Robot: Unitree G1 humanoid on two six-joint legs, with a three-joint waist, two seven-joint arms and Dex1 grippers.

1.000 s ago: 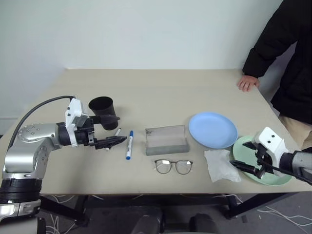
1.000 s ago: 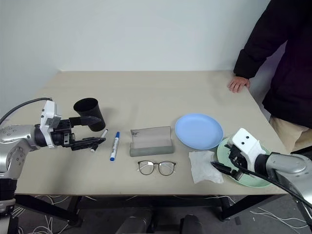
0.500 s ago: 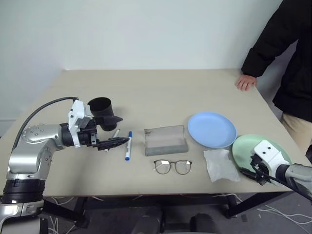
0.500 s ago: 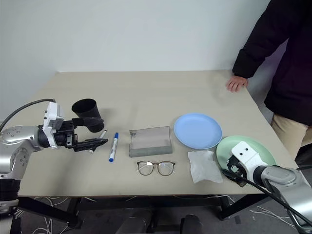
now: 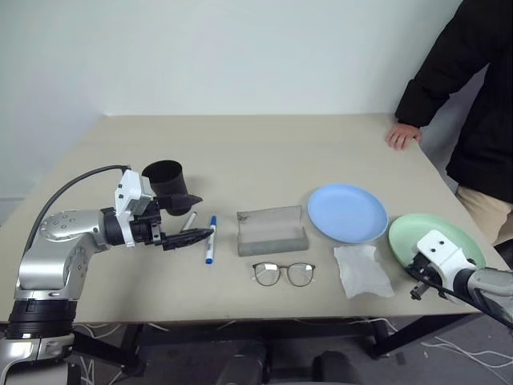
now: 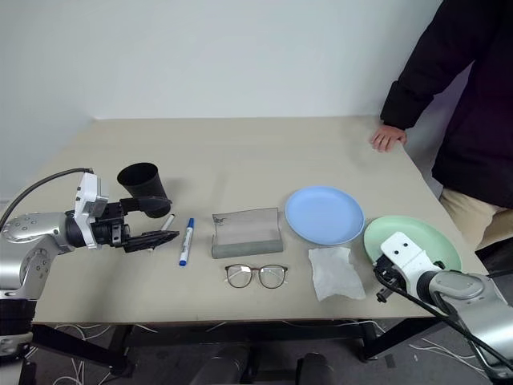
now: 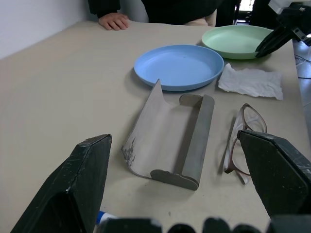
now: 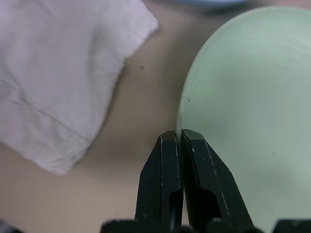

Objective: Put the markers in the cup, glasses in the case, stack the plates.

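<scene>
My right gripper (image 5: 417, 290) is shut on the near-left rim of the light green plate (image 5: 445, 237), at the table's front right; the wrist view shows both fingers (image 8: 163, 165) pressed together at that rim. The light blue plate (image 5: 348, 213) lies just left of it. My left gripper (image 5: 202, 215) stands open above the black-capped marker (image 5: 191, 218), next to the black cup (image 5: 165, 178). The blue-capped marker (image 5: 212, 239) lies just right of it. Further right is the open grey case (image 5: 273, 231), with the glasses (image 5: 284, 274) in front of it.
A crumpled white tissue (image 5: 365, 271) lies between the glasses and the green plate. A person in a dark jacket stands at the far right with a hand (image 5: 405, 136) resting on the table's right edge, near the back corner. The green plate sits close to the table's right front corner.
My right gripper has closed from wide open and shifted right and down at the green plate's rim. The plate has slid a little to the right. My left arm stayed put.
</scene>
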